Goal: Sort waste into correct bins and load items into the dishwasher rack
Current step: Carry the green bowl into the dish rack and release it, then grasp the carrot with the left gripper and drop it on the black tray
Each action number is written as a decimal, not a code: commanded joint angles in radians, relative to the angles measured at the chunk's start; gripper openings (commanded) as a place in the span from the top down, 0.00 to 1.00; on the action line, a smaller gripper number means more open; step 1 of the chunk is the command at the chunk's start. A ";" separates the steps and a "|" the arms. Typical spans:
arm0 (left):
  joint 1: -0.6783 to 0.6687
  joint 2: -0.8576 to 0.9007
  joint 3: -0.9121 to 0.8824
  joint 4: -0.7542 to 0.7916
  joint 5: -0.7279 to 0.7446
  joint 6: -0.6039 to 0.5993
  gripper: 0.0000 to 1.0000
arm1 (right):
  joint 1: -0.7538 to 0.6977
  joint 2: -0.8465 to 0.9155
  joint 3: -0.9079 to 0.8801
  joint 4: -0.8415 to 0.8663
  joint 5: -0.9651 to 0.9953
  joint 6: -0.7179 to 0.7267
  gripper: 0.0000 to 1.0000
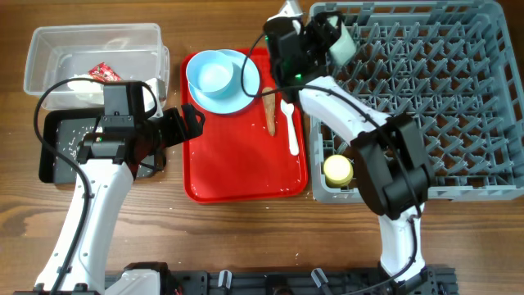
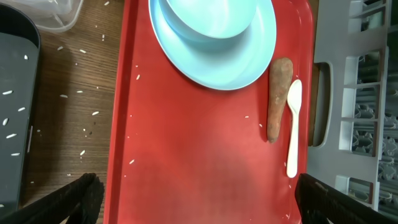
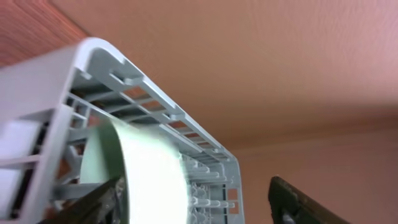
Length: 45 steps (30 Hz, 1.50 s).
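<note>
We judge the step in hand to be setting a pale green bowl (image 3: 146, 177) into the dishwasher rack (image 1: 458, 98) at its far left corner. The right gripper (image 3: 199, 202) has its jaws apart, one finger on either side of the bowl, with a clear gap on one side. The bowl stands on edge just inside the rack wall.

To finish this well, we would open the jaws fully before moving. Then we would draw the hand away along the line of the fingers, so neither pad drags the rim and tips the bowl. We would also make sure the bowl leans on pegs, not on the finger, before leaving it.

The left gripper (image 2: 202, 199) hangs wide open and empty over the left edge of the red tray (image 1: 246, 176). At the tray's far edge a blue bowl (image 1: 211, 72) sits on the plate (image 1: 244, 97). The carrot stick (image 1: 269, 111) and the white spoon (image 1: 291, 127) lie side by side along the right edge. The yellow cup (image 1: 338, 170) is already in the rack's near left corner. The wrapper (image 1: 104, 72) lies in the clear tub (image 1: 49, 49), and rice grains (image 2: 9, 93) dot the black tray (image 1: 51, 156).

Several things stay hidden. We cannot see the bowl's lower rim among the pegs, nor whether the nearer finger touches it. The right arm covers the rack's left edge. The left arm masks parts of the tub and black tray, and we cannot find the brown lump.
</note>
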 commanded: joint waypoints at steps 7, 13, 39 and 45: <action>-0.037 0.000 0.018 0.002 0.010 0.059 0.00 | 0.007 -0.087 0.002 0.085 -0.061 0.126 0.13; -0.209 0.008 0.022 0.049 0.001 0.043 0.00 | -0.066 -0.363 0.002 0.053 -0.222 0.476 0.08; -0.550 0.867 0.699 -0.024 -0.436 -0.239 0.37 | -0.451 -0.622 0.002 -0.866 -0.821 1.155 0.00; -0.562 0.911 0.699 -0.005 -0.436 -0.238 0.60 | -0.451 -0.622 0.002 -0.866 -0.848 1.155 0.00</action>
